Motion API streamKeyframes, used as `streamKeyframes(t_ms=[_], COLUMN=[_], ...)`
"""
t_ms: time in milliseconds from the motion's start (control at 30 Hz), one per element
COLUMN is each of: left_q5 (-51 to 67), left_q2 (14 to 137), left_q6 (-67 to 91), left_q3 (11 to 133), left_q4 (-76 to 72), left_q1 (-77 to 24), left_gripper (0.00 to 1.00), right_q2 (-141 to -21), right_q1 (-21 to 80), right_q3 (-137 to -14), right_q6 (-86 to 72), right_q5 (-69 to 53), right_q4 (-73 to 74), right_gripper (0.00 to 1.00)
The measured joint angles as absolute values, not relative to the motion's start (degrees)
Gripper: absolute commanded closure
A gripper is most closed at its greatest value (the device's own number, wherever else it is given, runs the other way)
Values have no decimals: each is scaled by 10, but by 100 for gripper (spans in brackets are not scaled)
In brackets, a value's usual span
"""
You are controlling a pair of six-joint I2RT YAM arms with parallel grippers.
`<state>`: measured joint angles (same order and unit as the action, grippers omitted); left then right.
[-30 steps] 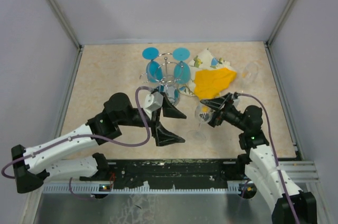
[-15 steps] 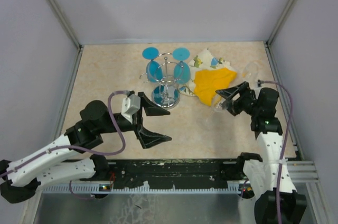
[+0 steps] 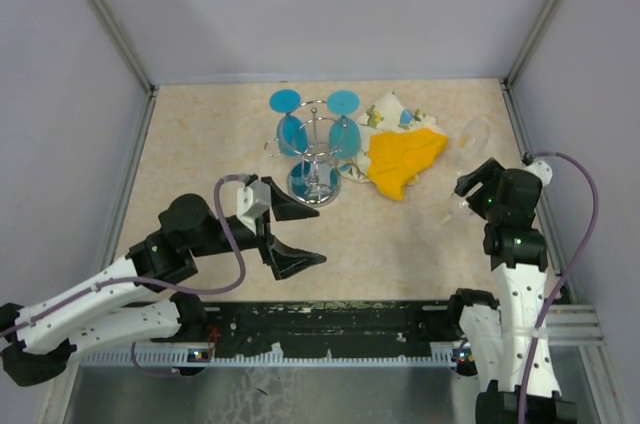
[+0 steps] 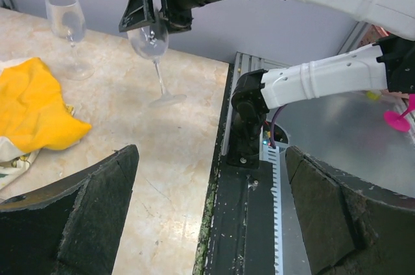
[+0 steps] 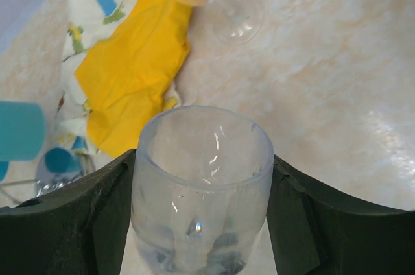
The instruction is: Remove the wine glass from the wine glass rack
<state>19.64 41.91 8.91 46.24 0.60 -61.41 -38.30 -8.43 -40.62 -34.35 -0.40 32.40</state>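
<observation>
The chrome wine glass rack (image 3: 314, 180) stands mid-table, and two blue wine glasses (image 3: 292, 132) (image 3: 345, 136) hang upside down from its arms. My right gripper (image 3: 470, 190) is shut on the bowl of a clear wine glass (image 5: 201, 184). It holds the glass upright at the right side of the table, away from the rack. In the left wrist view that glass (image 4: 151, 40) hangs in the black fingers with its foot near the tabletop. My left gripper (image 3: 292, 232) is open and empty near the front, left of centre, with its fingers (image 4: 78, 216) spread wide.
A yellow cloth (image 3: 403, 158) lies over a patterned cloth (image 3: 388, 109) just right of the rack. A second clear wine glass (image 3: 474, 134) stands at the back right near the wall. The table's black front rail (image 3: 330, 316) runs along the near edge.
My right arm has carried the clear glass from near the middle to the right side of the table. The left arm pulled back toward the near left, its gripper open.
</observation>
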Motion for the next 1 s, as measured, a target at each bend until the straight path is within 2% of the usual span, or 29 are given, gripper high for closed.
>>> streamKeyframes(t_ms=[333,667,1000], left_q5=[196,185,174], left_q2=[458,444,438], left_q6=[89,85,82], left_q3=[462,452,413], left_q4=[3,-7,-33], left_q1=[-614,-614,-614], left_gripper=[0,0,0], right_q2=[-365,-434,-487], right_q1=[-84,-84,-84], right_q3=[-399,-370,-360], right_q6=[-286,-267,-218], right_q5=[176,335,436], right_q4=[276,171,21], right_gripper=[46,52,52])
